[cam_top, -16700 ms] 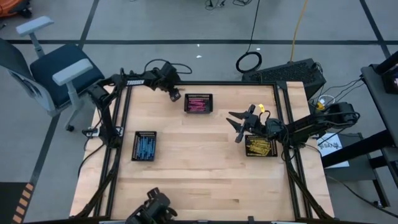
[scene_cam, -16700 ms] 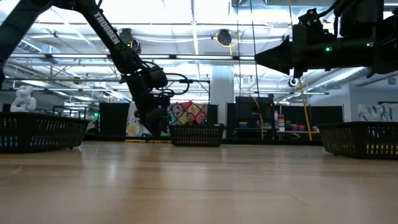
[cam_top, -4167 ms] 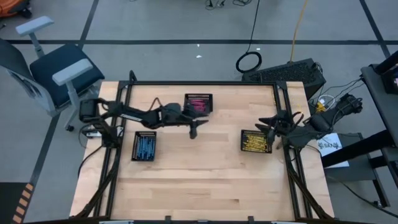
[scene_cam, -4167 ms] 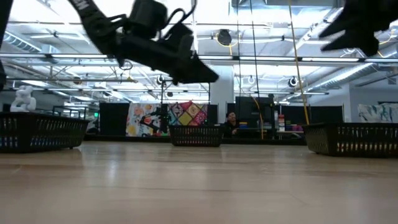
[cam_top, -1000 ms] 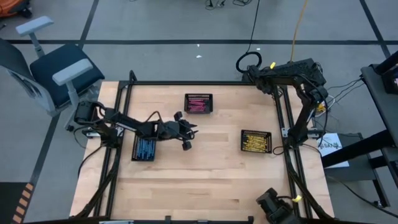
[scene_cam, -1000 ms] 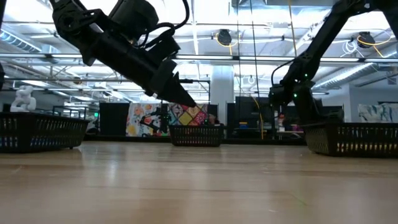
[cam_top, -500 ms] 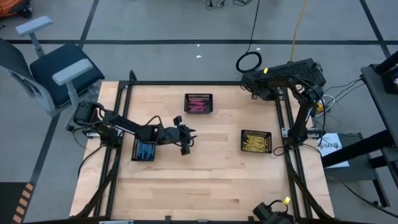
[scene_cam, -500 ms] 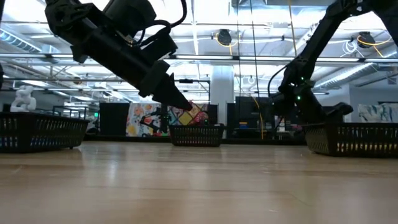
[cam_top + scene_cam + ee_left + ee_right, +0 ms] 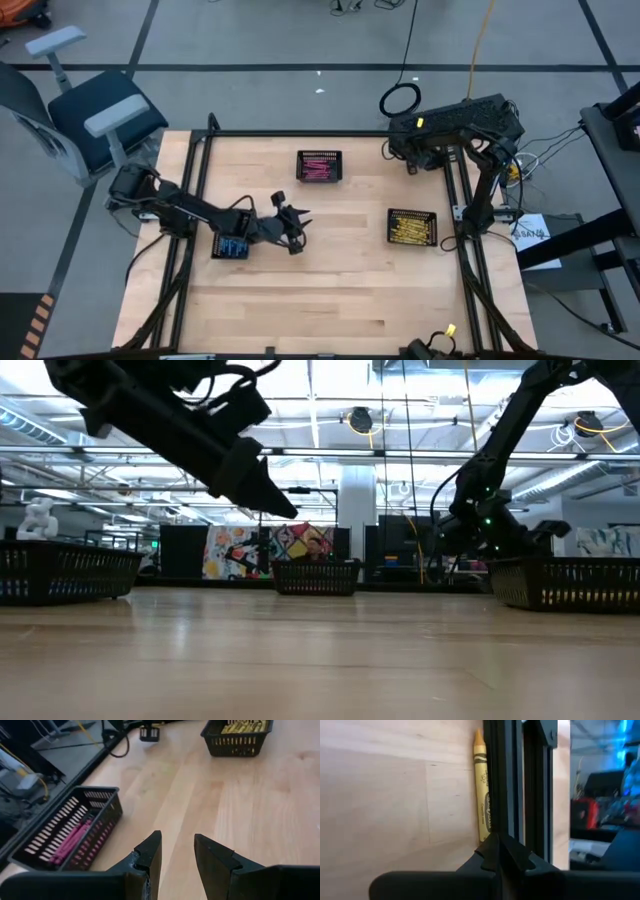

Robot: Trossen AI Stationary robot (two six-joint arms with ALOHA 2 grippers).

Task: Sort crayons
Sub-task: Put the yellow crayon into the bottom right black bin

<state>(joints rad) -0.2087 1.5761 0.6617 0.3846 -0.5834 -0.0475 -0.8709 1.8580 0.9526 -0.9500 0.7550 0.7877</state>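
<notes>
Crayons are mostly sorted into three black mesh baskets on my wooden table point(image 9: 330, 290): the pink ones point(image 9: 319, 167) fill the basket point(image 9: 319, 154) at the far middle, the blue ones point(image 9: 234, 245) sit in the basket point(image 9: 216, 246) on the left side, and the yellow ones point(image 9: 412, 230) fill the basket point(image 9: 412, 213) on the right. One yellow crayon point(image 9: 482, 794) lies loose on the wood, lengthwise right against the black frame rail point(image 9: 504, 780) at the table's far right corner; I see it only through the right wrist camera. My right gripper point(image 9: 409, 166) sits at that far right corner by the rail, and in its own wrist view the right fingers point(image 9: 499, 856) are pressed together tip to tip with nothing between them, their tips just short of the near end of that loose crayon, not gripping it. My left gripper point(image 9: 297, 232) is stretched out low over the left-centre of the table, just right of the blue basket, with the arm passing over that basket's far edge. In the left wrist view the two left fingers point(image 9: 151, 852) stand partly apart with bare wood showing in the gap, so it is holding nothing; that view looks past them to the pink basket on one side and the yellow basket farther off. From table height the left arm hangs clear above the surface, not touching it.
</notes>
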